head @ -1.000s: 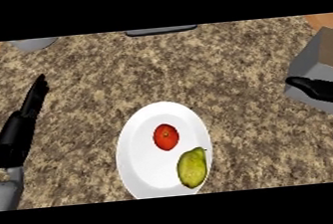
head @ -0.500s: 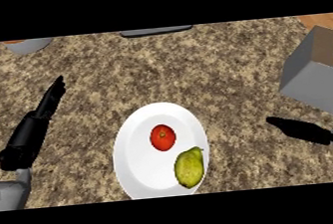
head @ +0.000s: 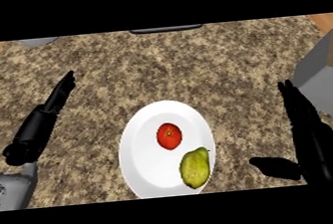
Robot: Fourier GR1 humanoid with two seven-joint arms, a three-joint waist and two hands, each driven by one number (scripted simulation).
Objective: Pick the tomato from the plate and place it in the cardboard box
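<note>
Right robot hand now fingers-up beside plate

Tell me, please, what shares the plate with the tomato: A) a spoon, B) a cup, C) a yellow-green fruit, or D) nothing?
C: a yellow-green fruit lies beside the tomato on the plate, toward the view's lower right.

A yellow-green pear lies on its side, stem end upward. The speckled stone counter carries a dark flat object and a grey object at its far edge.
</note>
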